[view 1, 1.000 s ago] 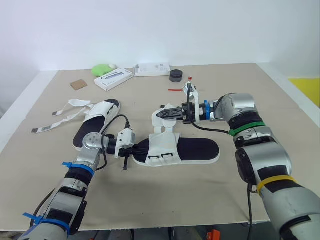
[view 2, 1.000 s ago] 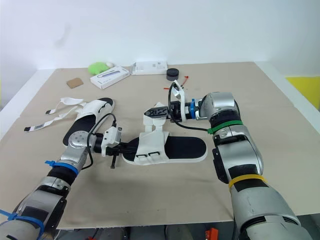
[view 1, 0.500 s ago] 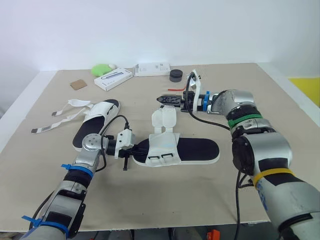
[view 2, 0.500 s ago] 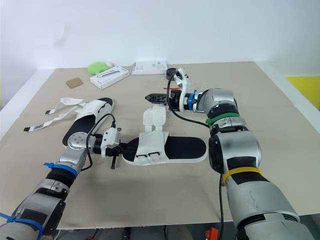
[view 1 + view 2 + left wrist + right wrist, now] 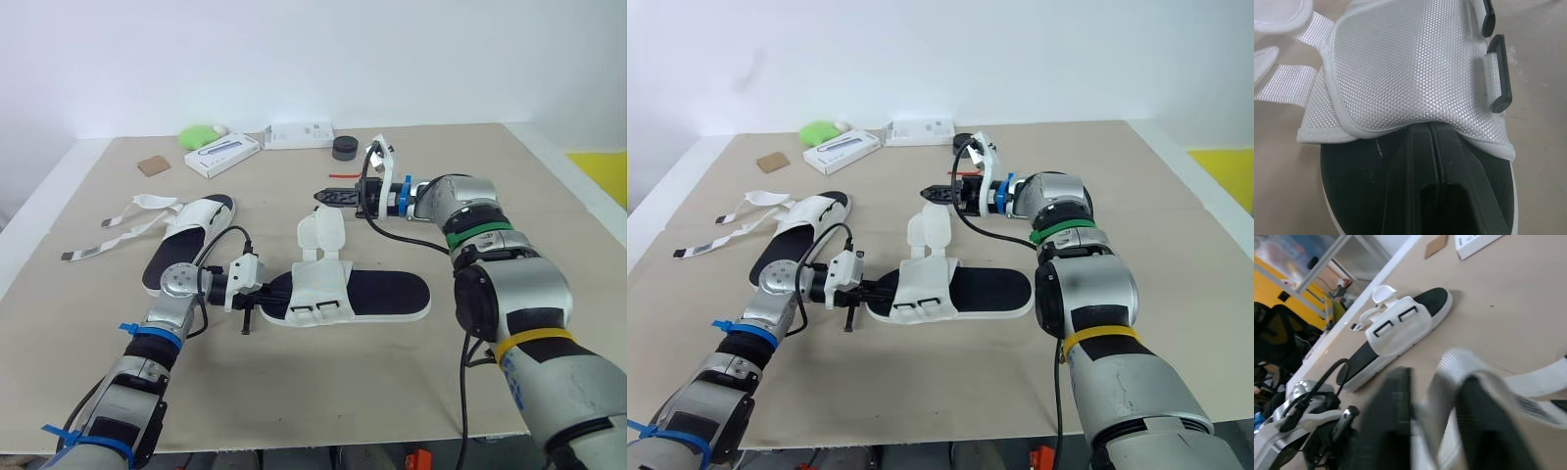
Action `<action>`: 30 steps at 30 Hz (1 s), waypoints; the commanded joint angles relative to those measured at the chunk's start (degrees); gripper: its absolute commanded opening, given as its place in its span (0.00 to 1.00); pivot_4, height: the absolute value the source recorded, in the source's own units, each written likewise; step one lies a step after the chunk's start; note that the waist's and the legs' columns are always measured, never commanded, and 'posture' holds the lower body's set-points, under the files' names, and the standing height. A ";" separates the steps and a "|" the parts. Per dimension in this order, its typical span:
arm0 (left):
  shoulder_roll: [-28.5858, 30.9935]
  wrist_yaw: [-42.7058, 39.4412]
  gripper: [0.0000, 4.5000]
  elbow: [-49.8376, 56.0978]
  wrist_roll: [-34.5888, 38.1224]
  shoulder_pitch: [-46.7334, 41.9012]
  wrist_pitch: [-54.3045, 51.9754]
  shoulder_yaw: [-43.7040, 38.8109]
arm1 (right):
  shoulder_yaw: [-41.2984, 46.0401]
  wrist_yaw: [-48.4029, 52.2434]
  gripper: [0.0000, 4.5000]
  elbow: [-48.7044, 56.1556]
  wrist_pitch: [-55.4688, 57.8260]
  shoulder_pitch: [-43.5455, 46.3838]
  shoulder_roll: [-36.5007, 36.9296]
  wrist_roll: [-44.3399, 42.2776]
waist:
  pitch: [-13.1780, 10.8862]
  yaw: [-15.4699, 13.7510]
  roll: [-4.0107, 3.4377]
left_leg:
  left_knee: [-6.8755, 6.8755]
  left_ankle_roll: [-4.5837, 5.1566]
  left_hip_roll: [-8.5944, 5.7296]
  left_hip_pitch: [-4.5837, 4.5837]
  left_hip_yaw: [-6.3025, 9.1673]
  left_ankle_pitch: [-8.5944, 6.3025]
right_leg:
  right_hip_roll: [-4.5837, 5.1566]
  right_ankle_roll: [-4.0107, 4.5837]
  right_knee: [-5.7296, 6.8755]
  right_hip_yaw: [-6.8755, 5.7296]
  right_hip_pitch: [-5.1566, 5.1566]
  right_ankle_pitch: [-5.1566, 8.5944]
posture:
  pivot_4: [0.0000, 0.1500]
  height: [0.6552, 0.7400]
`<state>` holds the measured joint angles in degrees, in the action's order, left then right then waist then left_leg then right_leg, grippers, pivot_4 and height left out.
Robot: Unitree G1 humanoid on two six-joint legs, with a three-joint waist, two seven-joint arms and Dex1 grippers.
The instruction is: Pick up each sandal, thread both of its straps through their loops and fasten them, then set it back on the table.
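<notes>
Lying flat on the table (image 5: 78, 313), the near sandal (image 5: 387, 294) has its straps (image 5: 321, 233) unthreaded and folded open on the far side of its white upper. The left gripper (image 5: 266, 294) sits at the toe end, jaws clenched together, tips resting on the black footbed at the upper's edge. The right gripper (image 5: 328, 197) hangs above the table just beyond the straps, jaws closing, white webbing visible in the gap. The second sandal (image 5: 191, 235) lies well to the left, its straps (image 5: 132, 217) splayed loose.
</notes>
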<state>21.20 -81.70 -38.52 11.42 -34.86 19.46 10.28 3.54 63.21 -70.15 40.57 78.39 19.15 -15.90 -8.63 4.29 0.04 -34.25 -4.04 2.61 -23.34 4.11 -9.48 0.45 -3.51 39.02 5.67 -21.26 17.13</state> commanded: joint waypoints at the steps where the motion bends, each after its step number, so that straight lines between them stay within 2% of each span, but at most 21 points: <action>1: -0.02 -1.09 0.00 -3.72 -4.86 4.66 -3.13 4.86 | 0.92 2.83 0.02 4.61 -2.37 0.95 0.91 -0.06 | 0.00 0.00 0.00 | 0.00 0.00 0.00 0.00 0.00 0.00 | 0.00 0.00 0.00 0.00 0.00 0.00 | 1.00 1.00; 4: -0.05 -1.16 0.00 -3.40 -4.84 4.87 -3.27 4.96 | -0.65 5.83 0.02 12.03 -7.23 -2.31 1.31 0.63 | 0.00 -0.02 0.00 | 0.03 -0.01 0.00 -0.01 0.00 0.00 | 0.00 -0.01 -0.02 0.00 -0.01 0.02 | 1.00 1.00; 6: -0.04 -1.10 0.00 -3.09 -4.81 5.03 -3.42 4.96 | -2.39 10.77 0.02 26.67 -8.34 -9.08 2.55 -1.24 | 0.00 -0.16 0.01 | 0.04 -0.03 -0.01 -0.04 0.00 -0.02 | 0.00 -0.05 -0.04 0.02 -0.03 0.04 | 1.00 1.00; 10: 0.21 -1.17 0.00 -2.63 -4.67 5.44 -3.68 4.81 | -6.52 13.51 0.02 56.96 -9.39 -24.73 6.16 -3.11 | 0.02 -0.40 0.01 | 0.08 -0.16 -0.07 -0.12 0.02 -0.10 | 0.00 -0.19 -0.10 0.11 -0.01 0.18 | 1.00 1.00; 12: 0.41 -1.38 0.00 -2.42 -4.65 5.68 -3.80 4.89 | -8.96 11.89 0.02 69.91 -15.96 -33.33 8.14 -0.59 | 0.05 -0.22 -0.03 | 0.06 -0.31 -0.06 -0.04 0.03 -0.24 | 0.00 -0.18 -0.11 0.13 0.06 0.33 | 1.00 1.00; 14: 0.51 -1.55 0.00 -2.24 -4.61 5.80 -4.03 5.05 | -11.39 9.29 0.02 77.23 -24.38 -39.36 9.30 3.77 | 0.18 -0.24 0.13 | 0.08 -0.31 -0.05 -0.02 0.03 -0.28 | -0.01 -0.18 -0.12 0.12 0.08 0.42 | 1.00 1.00; 18: 0.56 -1.85 0.00 -2.66 -4.64 5.56 -3.99 5.23 | -16.19 5.29 0.02 80.80 -47.00 -46.10 11.73 14.34 | 0.18 -0.06 0.20 | 0.06 -0.36 -0.04 0.04 -0.01 -0.27 | -0.04 -0.22 -0.11 0.17 0.09 0.41 | 1.00 1.00; 21: 0.20 -1.77 0.00 -3.16 -4.72 5.04 -4.06 5.35 | -19.14 -3.77 0.02 73.03 -74.14 -47.27 14.96 27.74 | 0.21 -0.05 0.39 | 0.05 -0.37 -0.05 0.06 -0.04 -0.27 | -0.03 -0.21 -0.17 0.20 0.09 0.41 | 1.00 1.00; 24: -0.09 -1.83 0.00 -3.59 -4.76 4.60 -4.06 5.37 | -19.21 -15.59 0.02 65.52 -93.51 -47.07 16.64 39.06 | 0.18 -0.15 0.58 | 0.07 -0.36 -0.05 0.12 -0.07 -0.28 | -0.03 -0.22 -0.31 0.21 0.11 0.41 | 1.00 1.00; 27: -0.19 -2.08 0.00 -3.88 -4.77 4.42 -3.98 5.35 | -16.02 -27.00 0.02 62.28 -105.95 -48.10 15.93 47.18 | 0.19 -0.19 0.61 | 0.10 -0.36 -0.06 0.12 -0.08 -0.28 | -0.03 -0.21 -0.31 0.24 0.21 0.39 | 1.00 1.00; 30: -0.33 -2.25 0.00 -4.37 -4.89 4.24 -3.74 5.38 | -11.68 -36.78 0.02 61.11 -113.13 -49.01 15.33 54.00 | 0.20 -0.35 0.69 | 0.11 -0.36 -0.07 0.13 -0.07 -0.28 | -0.02 -0.19 -0.31 0.26 0.24 0.39 | 1.00 1.00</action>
<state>20.72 -82.53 -37.53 11.97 -34.34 18.13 10.52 -11.67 32.52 -8.91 -67.31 29.58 34.58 33.67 -8.43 3.94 0.73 -34.14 -4.40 2.52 -23.21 4.04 -9.76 0.42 -3.69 38.71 5.96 -21.01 17.52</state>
